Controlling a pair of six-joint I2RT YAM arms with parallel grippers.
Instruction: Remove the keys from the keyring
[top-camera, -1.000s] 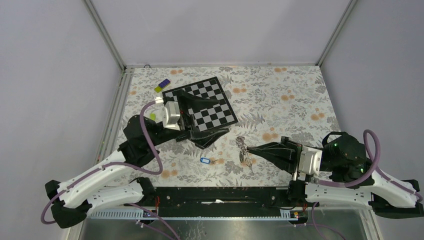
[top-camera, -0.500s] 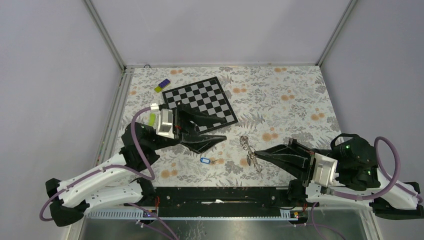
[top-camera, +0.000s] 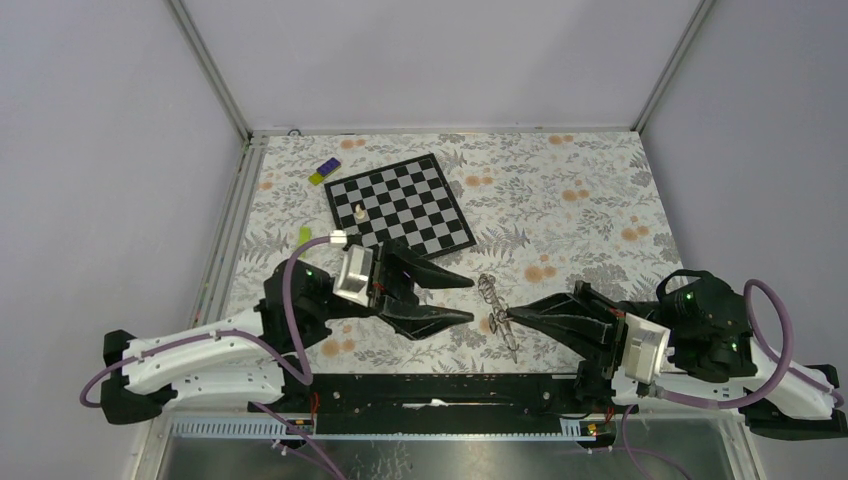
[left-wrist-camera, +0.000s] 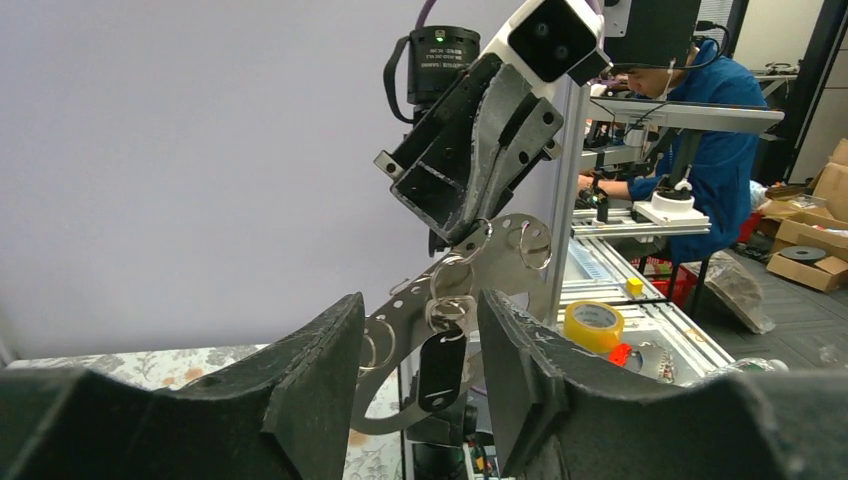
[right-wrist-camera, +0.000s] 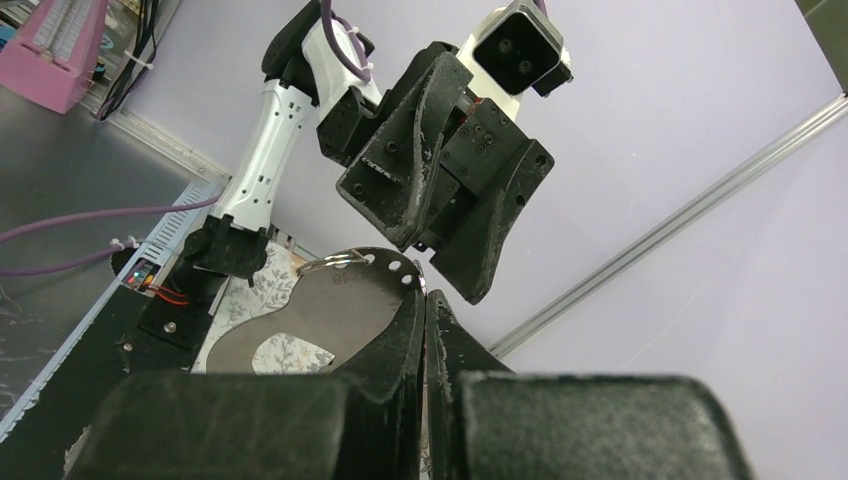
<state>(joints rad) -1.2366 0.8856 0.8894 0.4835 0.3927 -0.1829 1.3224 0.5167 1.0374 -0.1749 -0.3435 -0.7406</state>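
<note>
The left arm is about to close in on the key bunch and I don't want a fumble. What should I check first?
1. Right gripper shut on the keys: ok, the bunch is held off the table.
2. Left gripper open: ok, jaws apart, facing the bunch.
3. Dark-headed key lined up between the left fingers: ok in the left wrist view.
4. That key deep enough between those fingers: cannot tell.
5. Keyring free of the other rings: cannot tell, they overlap.
6. White chess piece out of the way: ok, it stands on the chessboard, apart from both arms.
</note>
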